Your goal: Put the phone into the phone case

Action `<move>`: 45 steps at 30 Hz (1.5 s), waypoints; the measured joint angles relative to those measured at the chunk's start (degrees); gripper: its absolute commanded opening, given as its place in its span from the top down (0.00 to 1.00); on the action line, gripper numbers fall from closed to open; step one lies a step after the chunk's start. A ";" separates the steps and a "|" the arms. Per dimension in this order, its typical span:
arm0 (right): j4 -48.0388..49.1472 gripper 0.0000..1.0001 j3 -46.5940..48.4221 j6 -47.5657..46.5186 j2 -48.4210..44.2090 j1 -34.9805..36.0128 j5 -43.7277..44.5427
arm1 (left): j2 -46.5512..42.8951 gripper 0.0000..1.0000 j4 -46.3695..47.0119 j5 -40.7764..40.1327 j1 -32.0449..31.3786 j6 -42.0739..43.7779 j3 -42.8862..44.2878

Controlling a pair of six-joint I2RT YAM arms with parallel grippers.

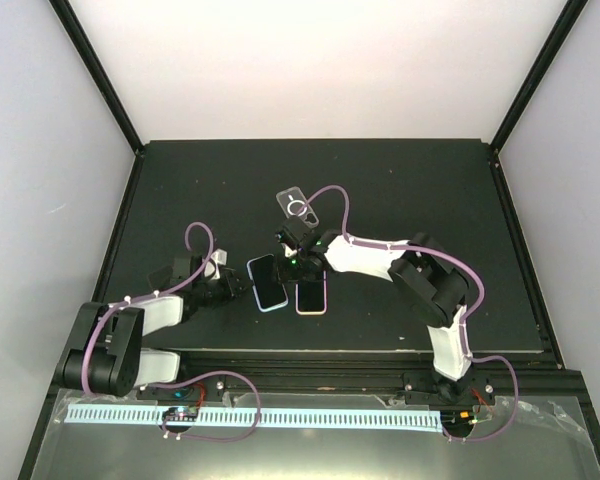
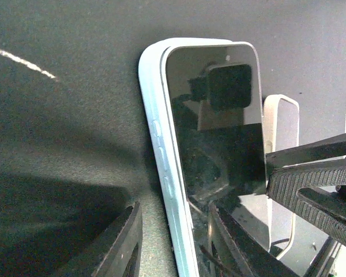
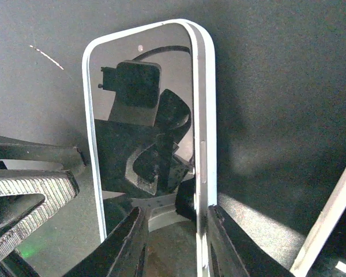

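The phone (image 1: 268,283) lies screen-up on the black table with its dark glass (image 2: 213,133) facing me. A pale blue phone case (image 2: 153,115) wraps its rim, and a double edge (image 3: 203,86) shows along the side. My left gripper (image 1: 242,287) straddles the left long edge (image 2: 174,209). Its jaws are open, one finger (image 2: 124,242) on the table clear of the case and the other over the screen. My right gripper (image 1: 293,265) straddles the right long edge (image 3: 177,212), also open. One of its fingers (image 3: 230,242) is against the outer rim and the other is above the glass.
A second phone (image 1: 311,297) with a pinkish rim lies just right of the first, its white edge (image 2: 281,144) close to my right fingers. A clear case (image 1: 297,207) with a ring lies behind them. Black frame posts bound the table.
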 measured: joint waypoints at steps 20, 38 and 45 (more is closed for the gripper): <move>6.47 0.66 -2.67 0.46 -0.07 -0.13 -4.79 | 2.47 0.71 1.90 1.20 -1.86 -0.68 0.26; 10.49 0.38 -7.19 3.17 -1.07 -1.99 -4.39 | -0.70 0.79 -2.19 -1.01 -1.81 0.44 1.44; 15.43 0.38 -6.80 4.92 0.98 -1.99 -9.66 | 1.27 0.82 -1.99 -1.03 -1.81 0.39 1.40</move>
